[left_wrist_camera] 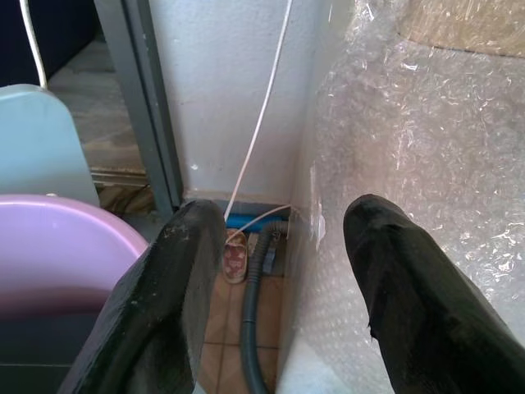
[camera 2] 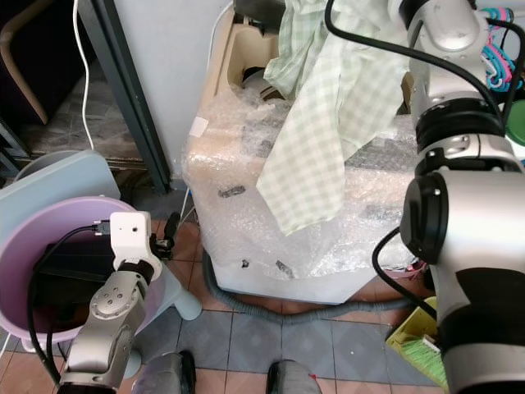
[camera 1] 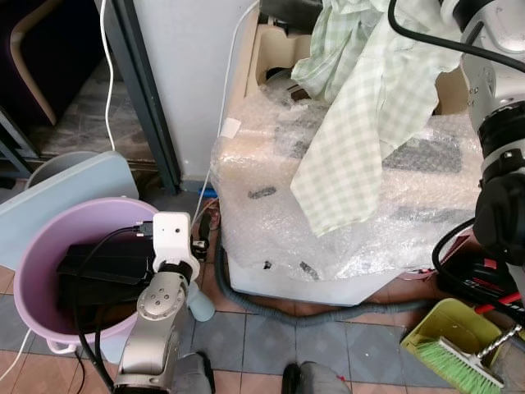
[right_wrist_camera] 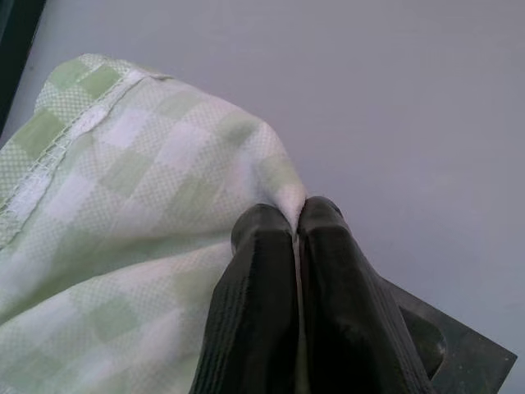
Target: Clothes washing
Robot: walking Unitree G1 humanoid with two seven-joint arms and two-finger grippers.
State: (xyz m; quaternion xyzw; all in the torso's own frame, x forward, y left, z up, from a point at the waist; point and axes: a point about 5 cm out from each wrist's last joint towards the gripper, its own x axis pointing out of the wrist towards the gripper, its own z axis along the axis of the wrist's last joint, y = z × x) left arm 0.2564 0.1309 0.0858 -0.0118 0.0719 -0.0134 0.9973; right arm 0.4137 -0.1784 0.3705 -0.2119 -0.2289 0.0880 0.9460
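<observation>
1. The right gripper is raised high at the far right, its two black fingers pressed together on a fold of the cloth, pinching it.
2. The cloth is pale green and white check with a stitched hem. It hangs down from the pinch and drapes over the far opening and top of the washer, its lower end lying on the bubble wrap.
3. The washer stands right of centre against the white wall, its top and front covered in the wrap. A cream rim shows at its far edge, with something dark inside the opening.
4. The left gripper is low at the near left, its fingers spread apart and holding nothing. It sits between the tub and the washer's left side, pointing at the gap by the wall.
5. The tub is pink and round, on the floor at the left, with a dark thing inside that cannot be made out. A pale blue board leans behind it.
6. A grey hose curls along the tiled floor at the washer's near base. A white cable runs down the wall.
7. At the near right lie a yellow-green dustpan and a green brush.
</observation>
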